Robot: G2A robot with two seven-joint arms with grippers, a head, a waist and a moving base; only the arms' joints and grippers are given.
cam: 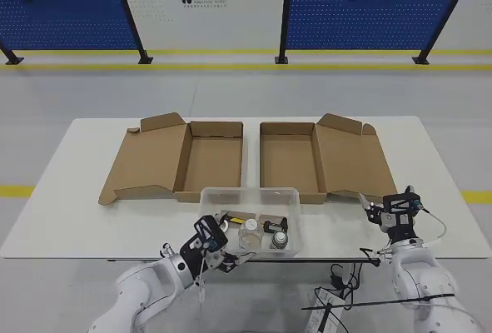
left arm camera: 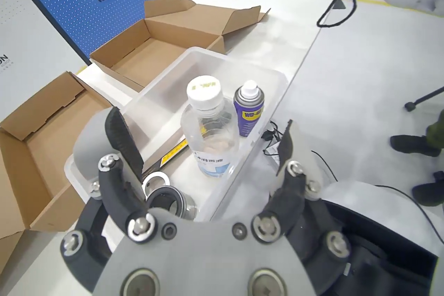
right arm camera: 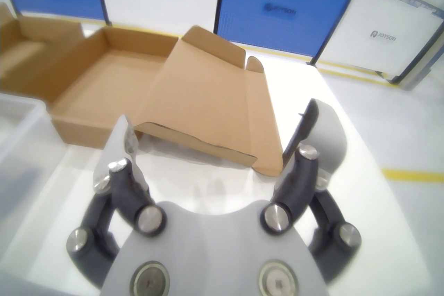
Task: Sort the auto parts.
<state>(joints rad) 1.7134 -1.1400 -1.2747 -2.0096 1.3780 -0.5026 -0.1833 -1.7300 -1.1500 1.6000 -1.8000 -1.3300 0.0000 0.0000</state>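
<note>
A clear plastic bin at the table's front middle holds the parts. Inside stand a clear bottle with a white cap and a blue spray can; a metal bearing, a thin ring and a dark flat part with a yellow strip lie beside them. My left gripper hangs open at the bin's front edge, its fingers short of the bottle. My right gripper is open and empty, high over the table's front right.
Two open cardboard boxes lie behind the bin, one at left and one at right, each with its lid flap folded outward. The right box's flap lies just ahead of my right gripper. Cables hang off the table's front edge.
</note>
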